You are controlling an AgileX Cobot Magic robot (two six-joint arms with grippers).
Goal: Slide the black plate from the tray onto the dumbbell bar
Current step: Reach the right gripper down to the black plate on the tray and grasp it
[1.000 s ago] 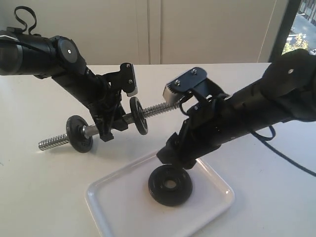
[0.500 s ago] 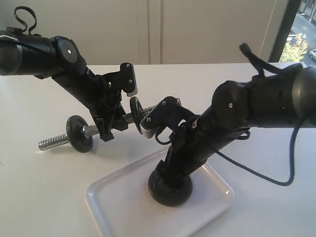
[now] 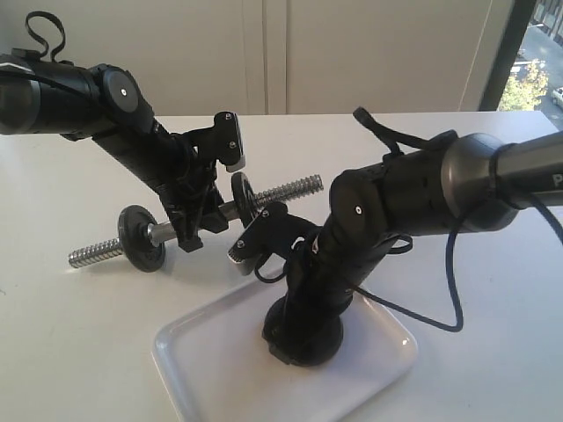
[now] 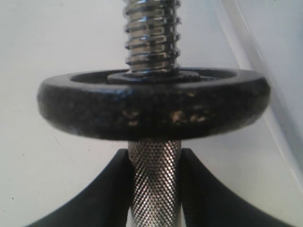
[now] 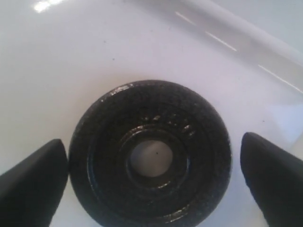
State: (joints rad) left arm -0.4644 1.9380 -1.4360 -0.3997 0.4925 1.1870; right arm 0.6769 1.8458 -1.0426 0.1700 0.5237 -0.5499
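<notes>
The black plate (image 5: 150, 156) lies flat on the white tray (image 3: 198, 356), its central hole facing up. My right gripper (image 5: 151, 142) is open and points straight down over it, one finger (image 5: 33, 182) close against the rim and the other finger (image 5: 274, 175) a little apart. In the exterior view that gripper (image 3: 301, 332) hides most of the plate. My left gripper (image 4: 154, 158) is shut on the knurled handle of the dumbbell bar (image 3: 220, 213), holding it above the table. The bar carries two black plates, one (image 3: 141, 238) toward each end (image 3: 247, 204).
The bar's free threaded end (image 3: 295, 188) points toward the right arm, just above its wrist camera (image 3: 259, 237). The tray's rim (image 5: 246, 35) runs near the plate. A black cable (image 3: 453, 290) loops off the right arm. White table all around.
The right arm has swung down and turned over the tray, so its open jaws now straddle the plate. The left arm and the bar have not moved.
</notes>
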